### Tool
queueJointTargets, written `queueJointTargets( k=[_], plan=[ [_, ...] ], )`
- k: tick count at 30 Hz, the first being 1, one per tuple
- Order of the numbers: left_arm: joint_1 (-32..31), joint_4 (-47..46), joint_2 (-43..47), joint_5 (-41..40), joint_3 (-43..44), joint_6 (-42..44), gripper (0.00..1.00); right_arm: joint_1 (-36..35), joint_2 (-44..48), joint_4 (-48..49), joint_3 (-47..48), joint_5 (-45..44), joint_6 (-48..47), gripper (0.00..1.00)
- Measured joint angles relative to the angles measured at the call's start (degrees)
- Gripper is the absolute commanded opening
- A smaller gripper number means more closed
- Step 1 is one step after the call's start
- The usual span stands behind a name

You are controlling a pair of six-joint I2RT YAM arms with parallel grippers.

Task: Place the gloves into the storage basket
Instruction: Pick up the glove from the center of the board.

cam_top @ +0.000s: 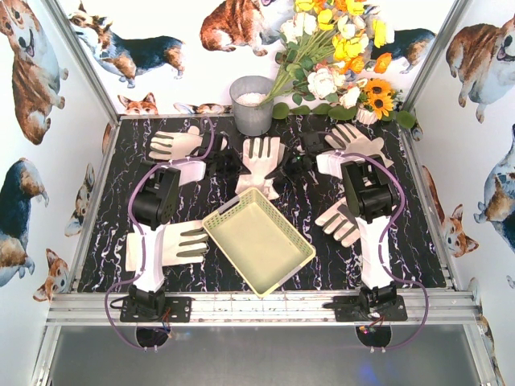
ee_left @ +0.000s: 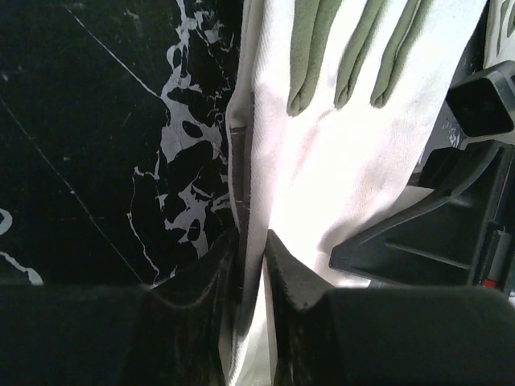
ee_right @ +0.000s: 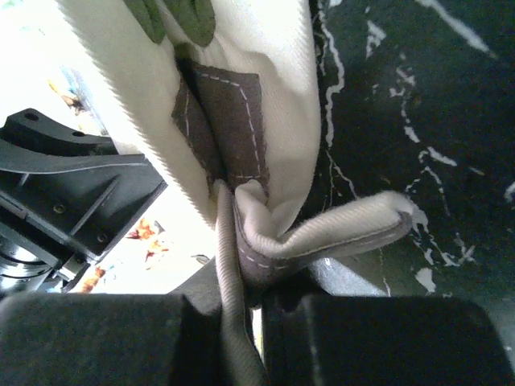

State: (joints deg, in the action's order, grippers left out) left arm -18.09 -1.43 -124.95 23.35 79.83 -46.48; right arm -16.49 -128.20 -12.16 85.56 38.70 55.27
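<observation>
The pale yellow-green storage basket [cam_top: 299,259] lies tilted at the table's middle, nothing in it. Several cream-white gloves [cam_top: 338,221] lie around it: far left [cam_top: 173,145], centre back [cam_top: 261,165], far right [cam_top: 358,138], right of the basket, left of the basket [cam_top: 165,245]. My left gripper [cam_top: 179,170] [ee_left: 251,241] is shut on the cuff edge of the centre back glove [ee_left: 338,177]. On the right, my right gripper [cam_top: 342,165] [ee_right: 245,277] is shut on a folded cuff of the same glove [ee_right: 265,48].
A grey metal bucket [cam_top: 252,104] and a bunch of artificial flowers [cam_top: 338,56] stand at the back wall. My black grippers are between the back gloves. Corgi-print walls close in the table left, right and behind.
</observation>
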Motion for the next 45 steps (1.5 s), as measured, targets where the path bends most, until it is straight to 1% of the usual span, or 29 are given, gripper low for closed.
queueJointTargets(
  k=[6, 9, 12, 18, 22, 25, 30, 34, 36, 39, 45],
  plan=[
    [-0.48, 1.55, 2.05, -0.48, -0.68, 1.18, 0.49, 0.33, 0.13, -4.55, 2.10, -1.90, -3.78, 0.00],
    [-0.83, 4.44, 3.65, -1.51, -0.55, 2.97, 0.58, 1.31, 1.11, -7.39, 1.97, -2.89, -5.90, 0.00],
    [-0.87, 8.15, 4.85, -2.29, 0.59, 5.01, 0.63, 3.72, 3.61, -10.05, 0.37, -3.30, -8.28, 0.00],
    [-0.92, 14.21, 7.82, -4.17, 4.52, 8.66, 0.65, 8.41, 11.13, -16.06, -4.59, -4.22, -14.05, 0.00],
    [-1.88, 15.82, 9.25, -4.57, 7.82, 9.38, 0.65, 9.20, 16.28, -18.53, -9.62, -4.35, -17.64, 0.00],
    [-3.93, 16.06, 8.96, -4.15, 10.25, 9.11, 0.65, 9.55, 20.11, -19.56, -14.86, -4.31, -19.28, 0.00],
    [-9.57, 15.23, 5.01, -1.25, 14.05, 6.97, 0.65, 11.02, 25.33, -19.85, -21.81, -4.22, -20.13, 0.00],
    [-14.08, 15.23, -1.05, 1.01, 17.66, 5.99, 0.65, 11.63, 28.46, -19.67, -24.11, -4.24, -20.24, 0.00],
    [-15.74, 15.89, -2.80, 1.55, 17.75, 5.92, 0.66, 11.63, 29.64, -19.47, -24.65, -4.24, -20.24, 0.00],
    [-16.90, 16.26, -3.74, 1.86, 17.14, 5.55, 0.66, 11.61, 31.10, -19.26, -25.44, -4.31, -20.22, 0.00],
    [-16.17, 15.54, -4.04, 3.45, 16.90, 4.48, 0.65, 11.61, 31.91, -18.75, -26.40, -4.26, -19.37, 0.00]
  ],
)
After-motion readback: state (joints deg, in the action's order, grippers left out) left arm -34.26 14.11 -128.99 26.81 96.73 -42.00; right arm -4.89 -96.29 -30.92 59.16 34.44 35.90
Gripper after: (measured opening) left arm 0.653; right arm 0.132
